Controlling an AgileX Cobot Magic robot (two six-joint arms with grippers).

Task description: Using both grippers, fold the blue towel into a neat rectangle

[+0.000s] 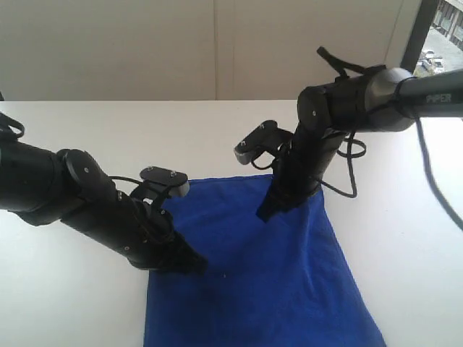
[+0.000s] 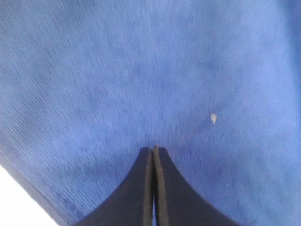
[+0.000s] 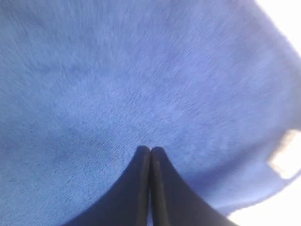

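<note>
Left jaws: pressed tight together, and no cloth shows between them.
Left gripper [image 2: 153, 149]: its tip is a little above the blue towel [image 1: 275, 289], close to the towel's left edge.
Right jaws: also pressed tight together, with nothing seen between them.
Right gripper [image 3: 150, 149]: its tip is above the towel too, near the far edge and well apart from the left one.
Speck [image 2: 213, 118]: a tiny pale bit lies on the cloth near the left tip.
Pale patch [image 3: 284, 162]: it sits by the towel's edge near the right tip. It may be the tag, but it is too blurry to tell.
Towel: it lies flat and smooth on the white table [image 1: 405, 238]. Its near end runs out of the outside view.
Done so far: no corner is lifted and no edge is held up. I cannot tell if the cloth is one layer or already doubled over.
Left to do: I think a fold is yet to come. For that, the jaws would have to open and take hold of an edge.
Left arm: it comes in low from the left and slants down toward the cloth.
Right arm: it comes in high from the right, bends, and points steeply down.
</note>
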